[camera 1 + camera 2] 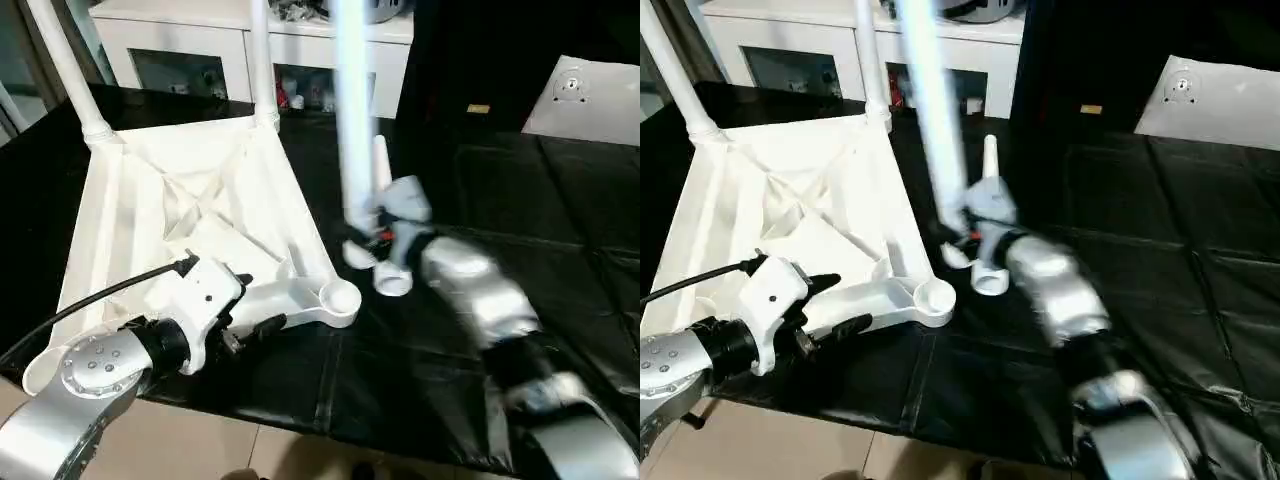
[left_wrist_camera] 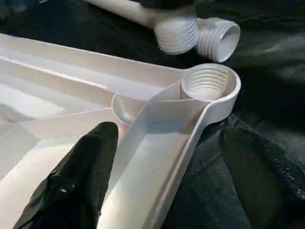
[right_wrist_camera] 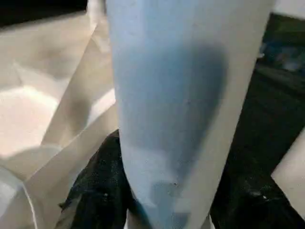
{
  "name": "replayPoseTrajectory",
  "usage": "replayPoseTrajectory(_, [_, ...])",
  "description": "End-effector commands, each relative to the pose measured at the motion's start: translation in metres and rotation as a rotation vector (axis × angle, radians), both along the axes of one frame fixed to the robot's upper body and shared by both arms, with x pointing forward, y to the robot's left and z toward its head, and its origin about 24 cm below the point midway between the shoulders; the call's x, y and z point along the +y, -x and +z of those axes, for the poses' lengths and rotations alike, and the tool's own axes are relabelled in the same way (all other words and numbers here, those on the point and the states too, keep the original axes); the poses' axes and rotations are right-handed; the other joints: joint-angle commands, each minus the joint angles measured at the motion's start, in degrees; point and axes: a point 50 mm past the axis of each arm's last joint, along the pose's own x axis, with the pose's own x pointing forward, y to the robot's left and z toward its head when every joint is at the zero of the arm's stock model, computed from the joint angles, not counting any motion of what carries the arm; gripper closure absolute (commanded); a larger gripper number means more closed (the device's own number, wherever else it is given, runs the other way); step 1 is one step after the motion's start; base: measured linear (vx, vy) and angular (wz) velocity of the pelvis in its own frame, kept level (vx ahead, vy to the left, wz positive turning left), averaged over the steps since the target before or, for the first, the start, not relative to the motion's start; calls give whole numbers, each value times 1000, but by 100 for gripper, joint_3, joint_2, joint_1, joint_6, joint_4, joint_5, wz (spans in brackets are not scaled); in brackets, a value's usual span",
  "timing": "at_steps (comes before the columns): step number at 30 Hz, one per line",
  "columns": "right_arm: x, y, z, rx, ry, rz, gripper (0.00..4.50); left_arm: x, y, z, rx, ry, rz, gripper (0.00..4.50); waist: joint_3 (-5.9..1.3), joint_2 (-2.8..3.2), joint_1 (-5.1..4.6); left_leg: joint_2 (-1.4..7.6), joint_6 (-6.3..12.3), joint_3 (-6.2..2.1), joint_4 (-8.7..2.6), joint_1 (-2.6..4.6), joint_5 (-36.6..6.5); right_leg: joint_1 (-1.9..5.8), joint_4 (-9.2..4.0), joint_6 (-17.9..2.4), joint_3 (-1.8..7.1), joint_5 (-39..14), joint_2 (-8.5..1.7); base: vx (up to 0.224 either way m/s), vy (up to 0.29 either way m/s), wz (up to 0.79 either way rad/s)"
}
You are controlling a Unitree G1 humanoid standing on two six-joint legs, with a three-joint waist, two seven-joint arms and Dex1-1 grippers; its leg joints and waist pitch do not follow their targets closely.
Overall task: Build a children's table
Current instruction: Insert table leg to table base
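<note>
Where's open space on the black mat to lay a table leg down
Best is the black mat beyond the right arm, up to the white board at the far corner. Crowded: around the tabletop's near empty socket, where the held leg, the spare leg and the left gripper gather.

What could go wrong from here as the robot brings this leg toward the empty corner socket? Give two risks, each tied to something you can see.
1. The right gripper holds the leg near its threaded end, so the long upper part could sway and enter the empty corner socket crooked, possibly cross-threading.
2. A loose leg lies right beside the gripper; lowering may knock it away across the black mat.
</note>
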Motion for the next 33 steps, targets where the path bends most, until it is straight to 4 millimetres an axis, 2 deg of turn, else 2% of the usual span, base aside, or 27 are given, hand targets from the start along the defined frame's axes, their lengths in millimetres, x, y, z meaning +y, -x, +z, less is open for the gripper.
replayPoseTrajectory(1, [-6,3,23,-43,-100,15,263,1,-1,2,-16,-3,-7,76,-363,21,-8,382,349,-53,-491,-79,-407,411,-311,-937,367,-1924,-482,0,0,0])
replayPoseTrajectory(3, [-8,6,25,-48,-112,21,263,2,-1,1,-16,-8,-7,76,-368,17,-13,385,371,-55,-487,-77,-326,401,-305,-918,360,-1903,-470,0,0,0])
replayPoseTrajectory(6, [-13,13,29,-62,-115,28,263,4,2,0,-17,-24,-12,76,-351,-15,-18,373,361,-39,-492,-79,-429,384,-348,-851,353,-2182,-472,0,0,0])
replayPoseTrajectory(7, [-13,13,29,-62,-115,28,263,4,2,0,-17,-24,-12,76,-345,-4,-6,372,348,-42,-497,-72,-491,377,-363,-784,351,-2337,-471,0,0,0])
replayPoseTrajectory(8, [-14,19,33,-67,-152,33,263,5,3,-1,-24,-22,-15,76,-346,-45,-17,375,352,-39,-500,-75,-514,374,-378,-754,350,-2402,-472,0,0,0])
replayPoseTrajectory(9, [-14,21,37,-76,-179,32,263,6,3,-1,-23,-19,-16,76,-344,-25,0,372,353,-45,-501,-73,-505,371,-380,-693,355,-2454,-476,0,0,0])
replayPoseTrajectory(10, [-12,24,40,-85,-213,32,263,6,3,-2,-21,-15,-17,76,-344,-70,-12,374,361,-42,-507,-76,-510,368,-392,-673,351,-2495,-474,0,0,0])
replayPoseTrajectory(12, [-5,31,47,-85,-312,36,263,8,2,-6,-11,1,-24,76,-345,-52,-5,375,351,-51,-518,-64,-533,344,-396,-546,349,-2625,-473,0,0,0])
replayPoseTrajectory(13, [-4,32,47,-82,-326,35,263,9,1,-7,-9,3,-26,93,-339,-82,-5,375,338,-52,-531,-65,-551,340,-410,-489,351,-2672,-478,0,0,0])
replayPoseTrajectory(14, [1,36,44,-60,-361,26,263,9,-3,-9,-10,8,-40,111,-324,-144,-22,367,341,-42,-537,-64,-579,320,-436,-451,348,-2754,-467,0,0,0])
replayPoseTrajectory(15, [5,42,39,-36,-379,17,263,8,-8,-11,-15,21,-55,111,-321,-123,6,344,318,-33,-543,-38,-632,304,-463,-337,355,-2916,-472,0,0,0])
replayPoseTrajectory(16, [6,45,37,-25,-392,11,263,6,-12,-11,-21,24,-66,113,-317,-80,12,360,245,-47,-569,-14,-720,284,-475,-304,346,-2948,-473,0,0,0])
replayPoseTrajectory(17, [7,46,36,-21,-398,8,263,6,-14,-11,-24,25,-70,125,-324,-84,13,393,155,-62,-588,16,-844,270,-480,-267,339,-2878,-461,0,0,0])
replayPoseTrajectory(18, [7,50,35,-20,-409,0,263,4,-18,-10,-30,27,-81,141,-343,4,25,404,78,-85,-593,31,-907,279,-441,-314,336,-2738,-465,0,0,0])
replayPoseTrajectory(19, [7,50,35,-20,-409,0,263,4,-18,-10,-30,27,-81,153,-352,-57,6,426,16,-89,-613,12,-924,313,-428,-367,337,-2463,-470,0,0,0])
replayPoseTrajectory(20, [6,58,34,-17,-423,-2,263,-1,-24,-11,-23,26,-136,158,-358,19,18,426,-31,-102,-615,22,-938,312,-393,-432,342,-2301,-471,0,0,0])
replayPoseTrajectory(21, [4,61,33,-23,-412,-15,263,-5,-27,-12,-15,22,-174,163,-358,-8,45,415,-27,-58,-603,74,-945,279,-439,-423,358,-2134,-452,0,0,0])
replayPoseTrajectory(22, [2,63,31,-29,-397,-32,263,-8,-29,-13,-8,18,-204,170,-363,13,63,402,-61,-46,-604,91,-934,278,-413,-528,380,-1917,-454,0,0,0])
replayPoseTrajectory(23, [1,64,31,-30,-393,-36,263,-9,-30,-13,-7,17,-210,185,-369,-28,51,401,-77,-64,-624,16,-842,360,-339,-613,386,-1752,-471,0,0,0])
replayPoseTrajectory(24, [-1,66,26,-19,-351,-44,263,-12,-31,-17,12,4,-230,185,-367,39,61,403,-93,-84,-635,-22,-856,388,-311,-646,380,-1765,-486,0,0,0])
replayPoseTrajectory(25, [-1,71,20,9,-303,-35,263,-15,-32,-22,43,-4,-255,196,-364,117,70,380,-105,-60,-613,-1,-860,381,-371,-558,384,-1942,-491,0,0,0])
replayPoseTrajectory(26, [-1,76,14,42,-253,-14,263,-18,-33,-26,76,-10,-280,202,-358,81,55,369,-84,-45,-599,3,-801,385,-385,-560,393,-1934,-482,0,0,0])
replayPoseTrajectory(27, [-1,79,13,52,-240,-3,263,-19,-33,-27,86,-9,-293,207,-363,46,46,361,-59,-38,-598,-23,-758,419,-393,-555,396,-1941,-482,0,0,0])
replayPoseTrajectory(28, [-1,79,13,54,-242,-3,263,-20,-33,-27,93,-2,-294,215,-371,34,50,356,-2,-35,-589,-36,-738,430,-391,-569,399,-2044,-501,0,0,0])
replayPoseTrajectory(30, [-4,79,14,48,-245,-17,263,-22,-34,-28,112,6,-290,235,-380,51,46,352,48,-31,-572,-47,-671,442,-427,-554,389,-2272,-524,0,0,0])
replayPoseTrajectory(33, [-8,78,13,30,-227,-43,263,-19,-36,-37,130,-46,-282,252,-348,50,37,344,117,-8,-575,-16,-760,393,-506,-417,352,-2757,-490,0,0,0])
